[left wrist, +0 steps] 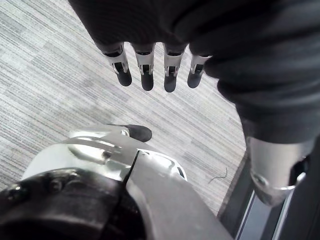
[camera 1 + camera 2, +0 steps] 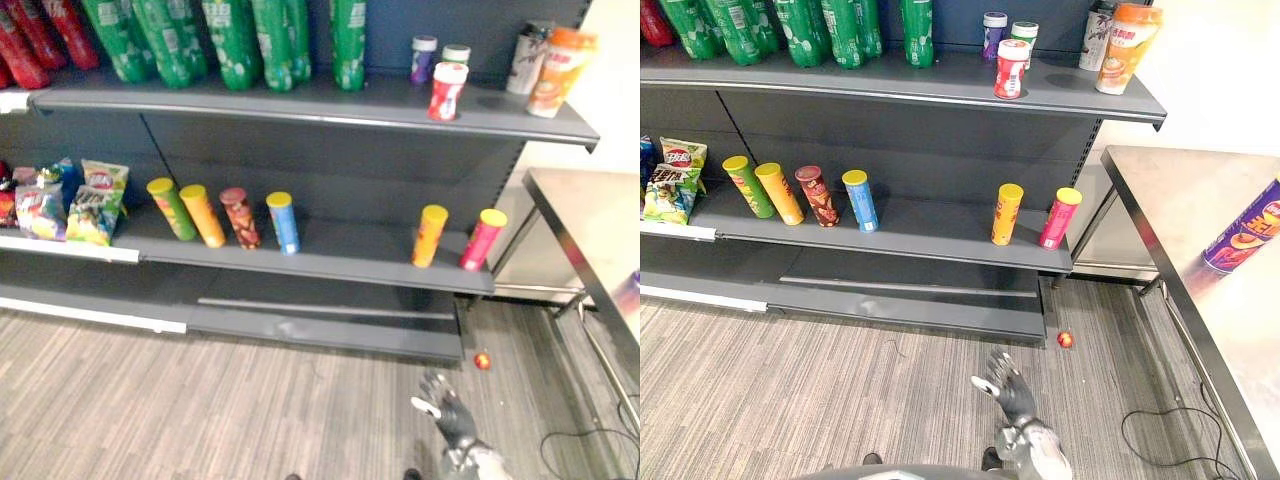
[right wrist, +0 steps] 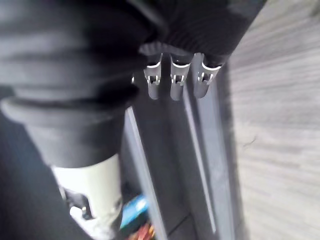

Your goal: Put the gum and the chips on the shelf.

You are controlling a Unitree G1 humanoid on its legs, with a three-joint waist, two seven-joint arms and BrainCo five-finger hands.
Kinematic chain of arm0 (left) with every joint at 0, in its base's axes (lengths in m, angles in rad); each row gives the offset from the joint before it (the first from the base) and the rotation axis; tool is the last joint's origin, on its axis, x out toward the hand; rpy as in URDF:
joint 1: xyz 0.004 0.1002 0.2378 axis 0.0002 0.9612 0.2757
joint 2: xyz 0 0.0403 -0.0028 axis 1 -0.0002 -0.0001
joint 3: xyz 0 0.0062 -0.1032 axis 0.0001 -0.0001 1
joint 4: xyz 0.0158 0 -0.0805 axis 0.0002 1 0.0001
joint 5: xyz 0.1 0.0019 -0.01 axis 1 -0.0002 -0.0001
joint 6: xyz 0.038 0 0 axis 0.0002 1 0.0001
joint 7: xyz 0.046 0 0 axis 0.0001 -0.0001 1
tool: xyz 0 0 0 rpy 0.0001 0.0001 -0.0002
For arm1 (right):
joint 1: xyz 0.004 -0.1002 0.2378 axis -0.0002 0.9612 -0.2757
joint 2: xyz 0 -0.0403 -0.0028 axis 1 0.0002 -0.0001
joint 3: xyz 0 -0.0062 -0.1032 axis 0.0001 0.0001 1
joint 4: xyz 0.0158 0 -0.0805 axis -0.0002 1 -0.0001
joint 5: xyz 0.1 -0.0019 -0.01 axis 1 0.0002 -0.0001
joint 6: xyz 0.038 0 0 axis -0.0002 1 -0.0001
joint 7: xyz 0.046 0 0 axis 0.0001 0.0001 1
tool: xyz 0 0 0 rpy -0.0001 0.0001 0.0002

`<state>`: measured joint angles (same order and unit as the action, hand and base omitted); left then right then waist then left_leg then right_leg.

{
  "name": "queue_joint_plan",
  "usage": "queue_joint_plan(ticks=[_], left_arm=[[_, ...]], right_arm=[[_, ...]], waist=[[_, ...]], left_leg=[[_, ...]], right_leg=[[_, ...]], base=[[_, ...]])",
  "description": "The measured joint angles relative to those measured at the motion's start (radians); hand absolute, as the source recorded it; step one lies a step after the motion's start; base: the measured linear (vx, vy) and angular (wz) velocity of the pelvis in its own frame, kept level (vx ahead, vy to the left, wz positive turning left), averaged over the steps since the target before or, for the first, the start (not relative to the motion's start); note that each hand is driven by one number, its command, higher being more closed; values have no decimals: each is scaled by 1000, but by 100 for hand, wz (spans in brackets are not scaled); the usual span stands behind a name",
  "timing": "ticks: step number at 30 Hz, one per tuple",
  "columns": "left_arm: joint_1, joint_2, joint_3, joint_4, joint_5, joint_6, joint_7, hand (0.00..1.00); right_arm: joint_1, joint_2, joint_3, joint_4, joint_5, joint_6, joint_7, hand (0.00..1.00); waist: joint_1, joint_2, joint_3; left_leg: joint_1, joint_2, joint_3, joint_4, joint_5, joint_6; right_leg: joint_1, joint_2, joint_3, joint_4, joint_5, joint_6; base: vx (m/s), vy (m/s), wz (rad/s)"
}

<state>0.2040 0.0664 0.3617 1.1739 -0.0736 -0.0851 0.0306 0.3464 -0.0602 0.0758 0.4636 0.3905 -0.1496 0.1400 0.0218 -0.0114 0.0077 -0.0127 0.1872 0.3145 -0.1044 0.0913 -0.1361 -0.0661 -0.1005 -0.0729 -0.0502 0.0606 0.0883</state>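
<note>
My right hand (image 2: 446, 411) is raised low in front of the shelf unit, fingers (image 3: 172, 82) straight and holding nothing. My left hand (image 1: 150, 70) hangs over the carpet, fingers straight and empty. A purple chips can (image 2: 1245, 237) stands upright on the steel table (image 2: 1180, 230) at the right. Several chips cans stand on the middle shelf (image 2: 330, 262), among them a yellow one (image 2: 430, 236) and a pink one (image 2: 482, 240). Small gum bottles stand on the top shelf (image 2: 300, 108): a red-and-white one (image 2: 447, 91), a purple one (image 2: 423, 58) and a green-capped one (image 2: 456, 54).
Green bottles (image 2: 232, 40) line the top shelf's left; two drink containers (image 2: 558, 70) stand at its right end. Snack bags (image 2: 95, 205) sit on the middle shelf's left. A small red ball (image 2: 483, 360) lies on the carpet by the shelf's base.
</note>
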Motion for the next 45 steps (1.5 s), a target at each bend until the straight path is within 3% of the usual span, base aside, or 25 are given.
queue_joint_plan(ticks=[3,8,14,19,23,26,28,29,30,31,32,34,36,39,40,41,45], left_arm=[[1,-2,-1,0,-2,0,0,0],[10,-6,-5,0,-29,-1,-1,0],[12,-6,-13,7,-41,-3,-3,0],[13,-3,-13,18,-42,-3,-5,0],[15,-1,-22,16,-43,-6,-7,0],[24,8,-15,17,-44,-20,-18,0],[11,-1,0,8,-44,-20,-19,0],[8,-15,3,-25,-46,-22,-19,0],[5,-17,8,-32,-50,-28,-19,0],[2,-27,18,-31,-63,-30,-20,0],[-16,-32,32,-38,-70,-30,-21,0],[-19,-30,29,-46,-79,-39,-30,0],[-17,-15,5,-41,-82,-36,-36,0],[-25,14,-53,-34,-81,-34,-40,0],[-35,15,-60,-21,-81,-33,-40,0],[-43,15,-71,-18,-81,-31,-44,0],[-61,10,-72,-22,-82,-29,-48,0]], right_arm=[[-3,0,-93,155,-12,12,-29,0],[-31,-2,-248,356,-150,8,-84,0],[-54,1,-380,583,-155,13,-113,0],[-58,1,-434,662,-191,21,-136,0],[-47,4,-541,691,-235,41,-145,0],[-44,27,-653,663,-234,40,-143,0],[-39,32,-697,619,-233,37,-145,0],[-34,33,-696,591,-233,39,-146,0],[-31,37,-698,575,-233,44,-147,0],[-29,40,-698,566,-231,50,-150,0],[-35,53,-696,567,-231,55,-152,0],[-21,83,-695,577,-230,60,-155,0],[-24,87,-685,609,-226,63,-155,0],[-56,88,-678,661,-227,79,-156,0],[-84,83,-673,681,-225,80,-157,0],[-111,64,-668,684,-226,79,-161,0],[-162,34,-655,686,-227,73,-168,0]], waist=[[0,3,-3],[-5,11,-8],[-6,16,-12],[-20,18,-4],[-30,18,11],[-48,0,24],[-53,-1,40],[-53,11,52],[-52,13,60],[-49,26,79],[-52,47,96],[-48,37,110],[-47,19,117],[-51,-1,115],[-48,-4,121],[-54,12,130],[-51,32,131]], left_leg=[[1,-1,1,0,-1,1],[15,-2,9,0,-4,3],[33,-6,9,0,-10,3],[57,-16,3,1,-15,10],[144,-30,17,8,-39,17],[144,-32,102,114,-104,24],[61,15,183,306,-197,33],[-12,79,245,456,-283,31],[-26,106,282,508,-314,39],[-22,149,348,525,-351,53],[-1,188,412,522,-358,52],[42,212,503,489,-354,48],[90,175,590,417,-328,31],[87,91,621,341,-299,33],[88,78,639,325,-283,37],[89,65,649,295,-251,42],[133,55,658,246,-210,40]], right_leg=[[0,-1,2,0,0,0],[4,0,11,0,-1,2],[21,-3,12,-1,-5,7],[55,-10,3,2,-8,14],[65,-27,25,136,-96,29],[14,-39,123,202,-120,36],[-47,-31,189,202,-102,59],[-105,-6,207,197,-92,61],[-116,0,213,174,-89,59],[-115,-6,159,103,-99,40],[-124,-27,-17,138,-94,-3],[-138,-76,-262,282,-114,-46],[-103,-138,-397,357,-119,-54],[-24,-165,-420,244,-80,-18],[6,-154,-413,152,-47,28],[6,-140,-412,128,-33,18],[23,-115,-408,125,-41,5]], base=[[0,0,0],[23,-1,-6],[0,0,0],[25,4,4],[9,25,-7],[-6,74,-83],[-96,54,-151],[-143,56,-138],[-164,109,-194],[-122,115,-185],[-90,124,-178],[-15,136,-144],[7,124,-134],[44,5,-81],[89,-50,-38],[88,-65,-31],[71,-31,-17]])
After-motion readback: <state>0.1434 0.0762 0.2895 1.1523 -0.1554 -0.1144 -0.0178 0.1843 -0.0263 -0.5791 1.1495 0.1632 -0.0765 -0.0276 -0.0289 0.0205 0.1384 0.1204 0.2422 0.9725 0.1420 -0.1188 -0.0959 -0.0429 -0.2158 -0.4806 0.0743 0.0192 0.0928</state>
